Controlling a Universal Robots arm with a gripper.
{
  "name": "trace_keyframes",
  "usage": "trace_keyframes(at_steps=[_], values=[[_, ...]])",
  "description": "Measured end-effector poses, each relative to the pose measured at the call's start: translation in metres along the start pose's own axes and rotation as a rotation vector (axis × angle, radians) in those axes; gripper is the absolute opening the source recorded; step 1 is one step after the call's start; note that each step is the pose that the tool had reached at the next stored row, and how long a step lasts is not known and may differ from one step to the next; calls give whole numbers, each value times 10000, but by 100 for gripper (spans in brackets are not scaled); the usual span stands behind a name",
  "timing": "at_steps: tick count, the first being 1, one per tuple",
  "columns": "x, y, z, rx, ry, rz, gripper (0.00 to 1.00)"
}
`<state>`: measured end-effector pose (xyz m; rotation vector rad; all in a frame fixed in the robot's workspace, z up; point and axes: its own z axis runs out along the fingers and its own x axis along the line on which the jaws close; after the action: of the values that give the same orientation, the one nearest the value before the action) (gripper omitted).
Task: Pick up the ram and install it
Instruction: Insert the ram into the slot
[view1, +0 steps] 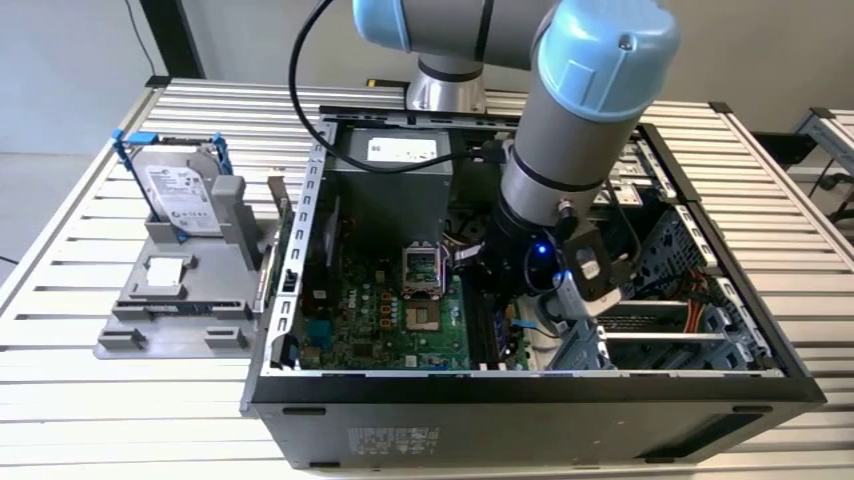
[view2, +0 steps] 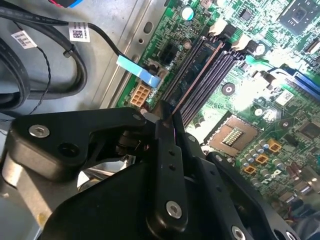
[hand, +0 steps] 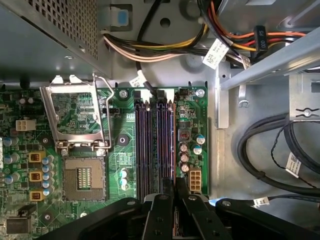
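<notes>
The end effector (view2: 167, 117) is down inside the open computer case (view1: 534, 385), its two black fingers (view2: 167, 150) closed together on the ram (view2: 192, 75). In the second wrist view the ram shows as a thin dark stick running from the fingertips away along the row of memory slots (view2: 210, 70), edge-on and in line with them; it lies in or right at the slot nearest the board's edge, though whether it is fully seated I cannot tell. In the first wrist view the fingers (hand: 161, 215) meet over the near end of the memory slots (hand: 155, 145), and the ram's edge is hard to tell apart from the slots there.

The case lies on its side on the slatted metal worktop (view1: 80, 400) with its side panel off. Inside it sit the green motherboard (view1: 380, 320) with the open processor socket (hand: 82, 177) and its raised metal frame (hand: 75, 117), a bundle of coloured cables (hand: 165, 50), and thick black cables (hand: 270, 150) beside the board.

Toward the exterior view's left, apart from the case, a grey holder (view1: 180, 300) stands on the worktop and carries a silver hard drive (view1: 180, 190) in blue rails, leaning upright.
</notes>
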<state>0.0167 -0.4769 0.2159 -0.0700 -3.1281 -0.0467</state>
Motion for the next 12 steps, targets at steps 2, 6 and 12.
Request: trace_keyframes(at_steps=[2, 6, 12], values=[[0, 0, 0, 0, 0, 2, 0], [0, 0, 1, -1, 0, 1, 0], [0, 0, 9, 2, 55, -67, 0]])
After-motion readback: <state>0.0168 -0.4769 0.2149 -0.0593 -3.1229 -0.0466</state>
